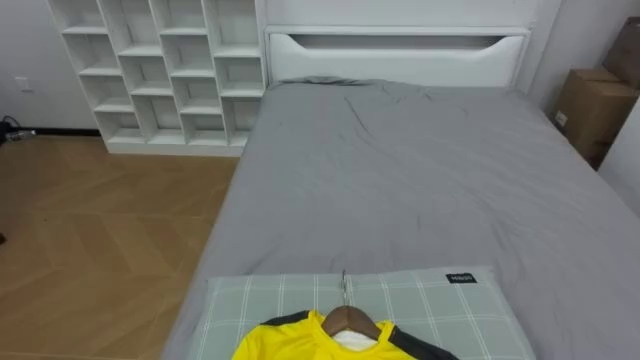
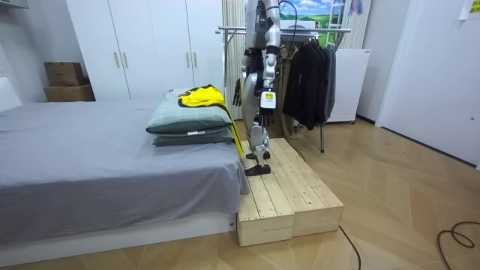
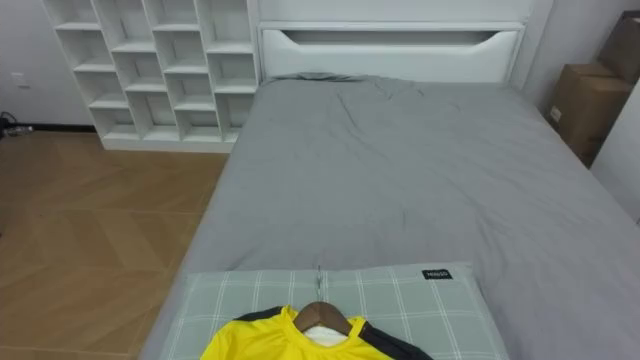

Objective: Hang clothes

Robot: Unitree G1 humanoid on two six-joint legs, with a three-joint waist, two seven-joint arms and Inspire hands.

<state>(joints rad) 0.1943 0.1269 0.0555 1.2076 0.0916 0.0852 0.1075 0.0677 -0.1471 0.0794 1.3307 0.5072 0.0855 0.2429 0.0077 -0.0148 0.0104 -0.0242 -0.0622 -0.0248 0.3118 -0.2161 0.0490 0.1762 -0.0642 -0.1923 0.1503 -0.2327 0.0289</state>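
Note:
A yellow shirt (image 1: 300, 345) with dark shoulder stripes lies on a wooden hanger (image 1: 351, 320), whose metal hook (image 1: 345, 287) points up the bed. Both rest on a green checked pillow (image 1: 440, 300) at the near end of the bed. In the room view the shirt (image 2: 202, 96) tops two stacked pillows (image 2: 187, 124). I stand on a wooden platform (image 2: 289, 191) at that end of the bed. My left hand (image 2: 262, 118) hangs at my side. My right hand (image 2: 237, 91) hangs near the shirt with straight fingers, holding nothing.
A grey bed (image 1: 420, 170) stretches ahead to a white headboard (image 1: 395, 55). White cube shelves (image 1: 165, 70) stand at the far left and cardboard boxes (image 1: 595, 105) at the right. Behind me is a clothes rack (image 2: 304, 30) with dark garments (image 2: 315, 75).

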